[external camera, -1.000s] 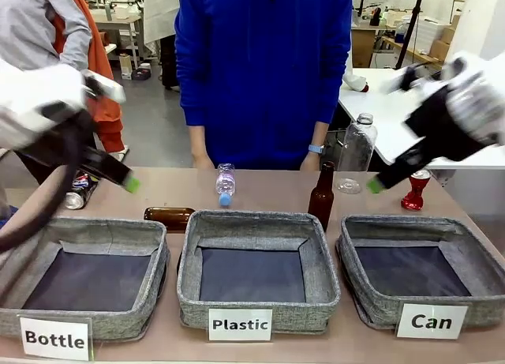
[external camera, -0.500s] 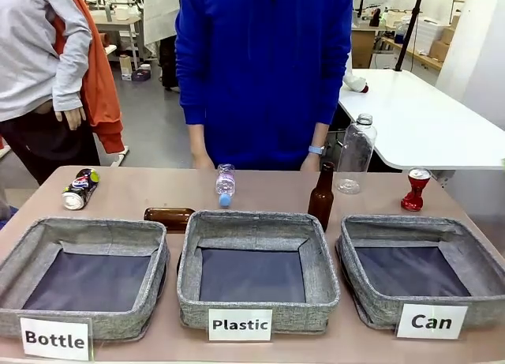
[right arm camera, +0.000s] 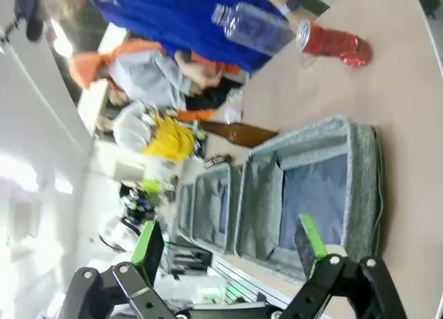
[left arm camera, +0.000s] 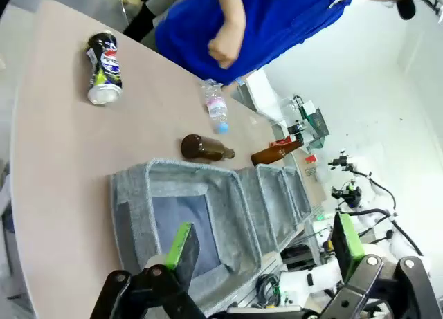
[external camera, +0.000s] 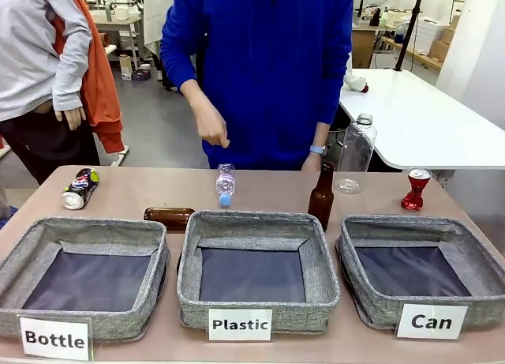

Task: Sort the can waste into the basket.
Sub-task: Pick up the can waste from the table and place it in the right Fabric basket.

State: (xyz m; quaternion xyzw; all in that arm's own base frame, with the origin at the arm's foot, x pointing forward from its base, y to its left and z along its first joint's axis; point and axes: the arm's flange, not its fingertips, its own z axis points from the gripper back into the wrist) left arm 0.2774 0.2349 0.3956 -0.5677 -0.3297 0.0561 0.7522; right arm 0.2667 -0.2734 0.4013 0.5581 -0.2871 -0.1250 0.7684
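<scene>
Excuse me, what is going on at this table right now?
Nothing is being held. The red can stands on the table behind the empty Can basket; the dark can lies at the table's far left. The left gripper and right gripper hang open and empty above the table. The person opposite has one hand raised.

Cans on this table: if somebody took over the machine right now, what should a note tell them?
Left gripper: open, empty.
Right gripper: open, empty.
Red can: upright on the table behind the Can basket.
Dark can: lying at the table's far left corner.
Person's hand: raised, holding nothing.
Done: nothing; the Can basket holds no can.
Left: both cans.
</scene>
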